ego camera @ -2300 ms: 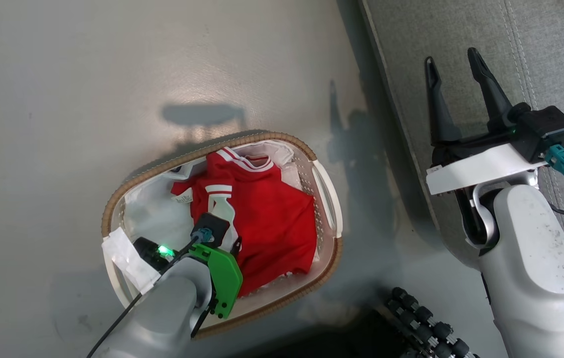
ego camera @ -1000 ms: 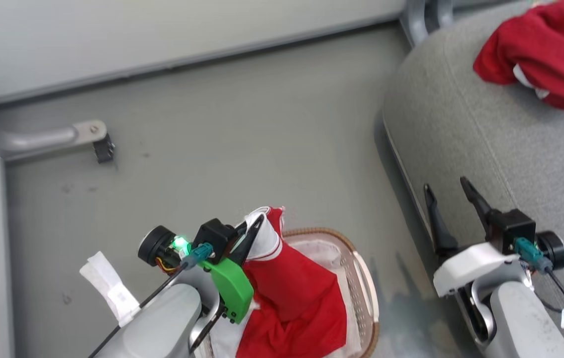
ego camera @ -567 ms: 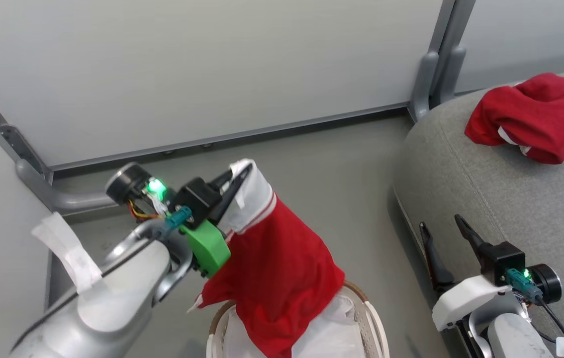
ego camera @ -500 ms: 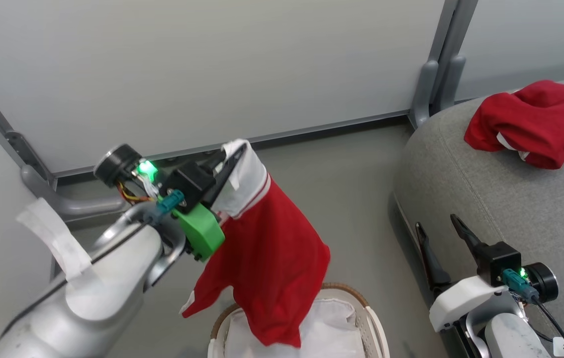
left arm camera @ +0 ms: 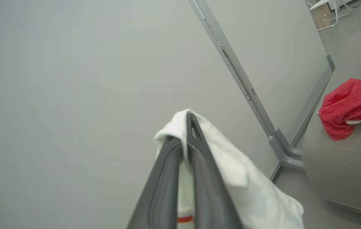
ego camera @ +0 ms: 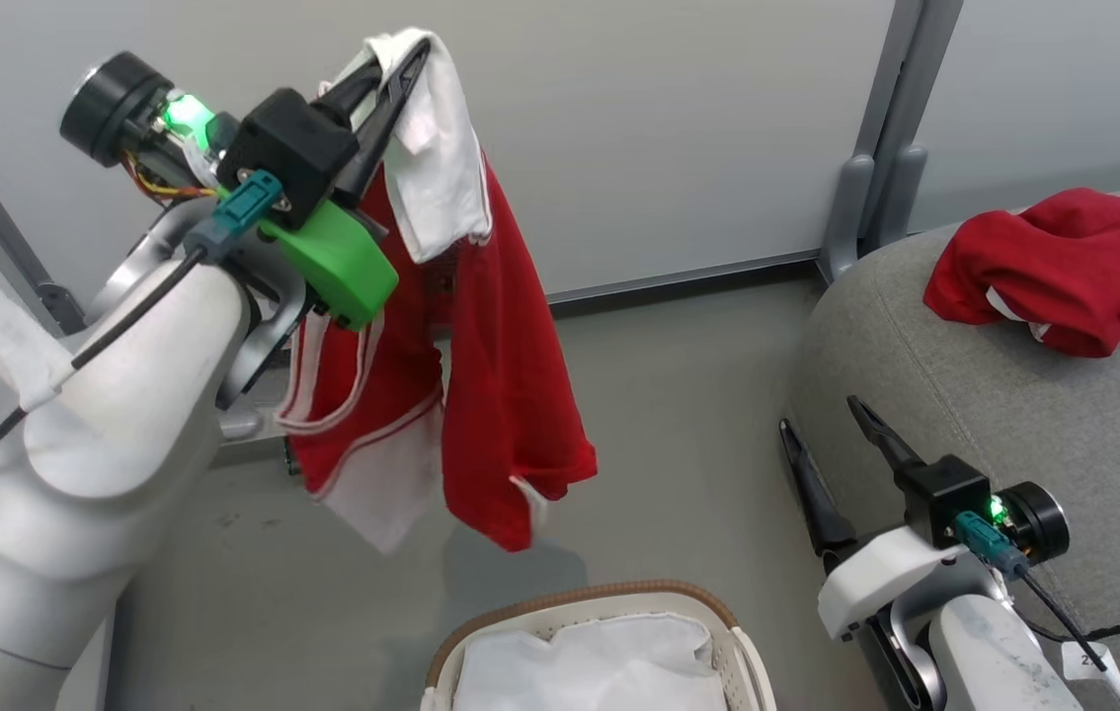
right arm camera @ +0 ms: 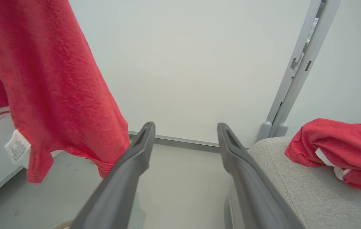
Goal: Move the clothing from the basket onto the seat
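Note:
My left gripper (ego camera: 412, 49) is raised high at the upper left, shut on the white cuff of a red jersey (ego camera: 506, 395) that hangs free above the floor. The left wrist view has the same gripper (left arm camera: 180, 127) pinching white cloth (left arm camera: 231, 165). The basket (ego camera: 580, 597) sits at the bottom centre with its white liner (ego camera: 600, 662) showing. A second red garment (ego camera: 1054, 267) lies crumpled on the grey seat (ego camera: 1014, 434) at the right. My right gripper (ego camera: 822, 415) stands open by the seat's near edge, holding nothing; from the right wrist view the gripper (right arm camera: 185, 127) points between the hanging jersey (right arm camera: 56, 79) and the seat (right arm camera: 295, 178).
A pale partition wall (ego camera: 669, 128) with a grey upright post (ego camera: 871, 188) stands behind the floor (ego camera: 698, 425). Another panel with a grey foot closes the left side. The seat's rounded corner lies close to my right arm.
My left arm has lifted the red jersey from the basket to well above it, so it now hangs clear. The head camera tilted upward. The right gripper stayed open beside the seat.

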